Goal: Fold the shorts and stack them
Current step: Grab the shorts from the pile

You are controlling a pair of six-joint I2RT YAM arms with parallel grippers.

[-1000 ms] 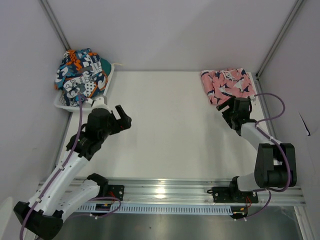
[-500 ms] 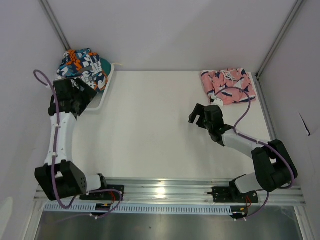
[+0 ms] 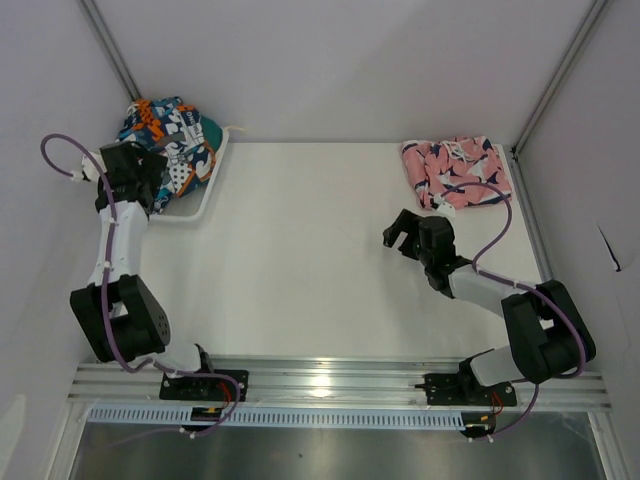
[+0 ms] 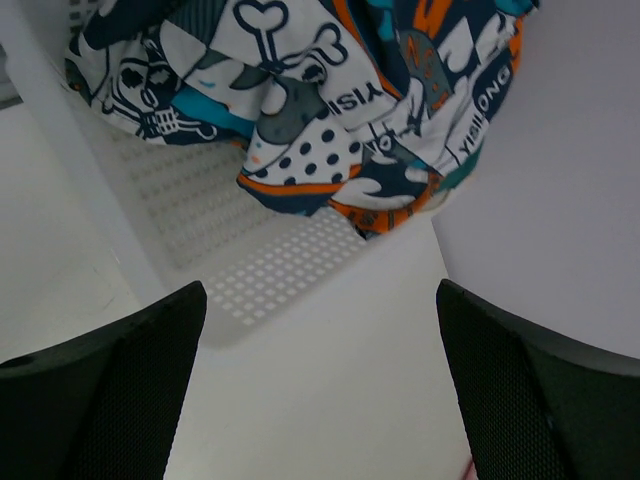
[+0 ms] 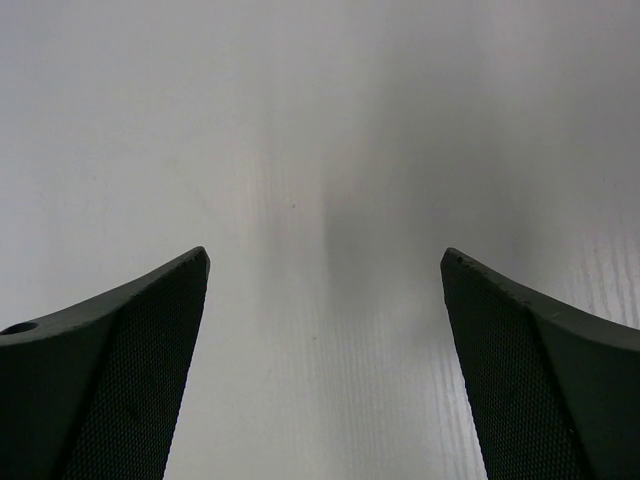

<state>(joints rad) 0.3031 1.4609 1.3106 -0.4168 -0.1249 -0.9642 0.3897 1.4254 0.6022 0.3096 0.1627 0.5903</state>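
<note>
The teal, orange and navy patchwork shorts [image 3: 168, 135] lie bunched in a white basket [image 3: 205, 197] at the back left. My left gripper [image 3: 150, 178] is open and empty at the basket's near edge. In the left wrist view the patchwork shorts [image 4: 300, 100] hang over the perforated basket [image 4: 180, 200], ahead of the left gripper [image 4: 320, 390]. The pink shark-print shorts [image 3: 455, 172] lie folded at the back right. My right gripper [image 3: 398, 238] is open and empty over the bare table, left of and nearer than the pink shorts. The right wrist view shows the right gripper [image 5: 325, 370] over white table only.
White walls with metal corner posts [image 3: 115, 60] close in the table at the back and sides. A metal rail [image 3: 330, 385] runs along the near edge by the arm bases. The right arm's cable [image 3: 490, 200] loops beside the pink shorts.
My left arm has swung from the table's left middle out to the basket. My right gripper has drawn back from the pink shorts toward the table's middle.
</note>
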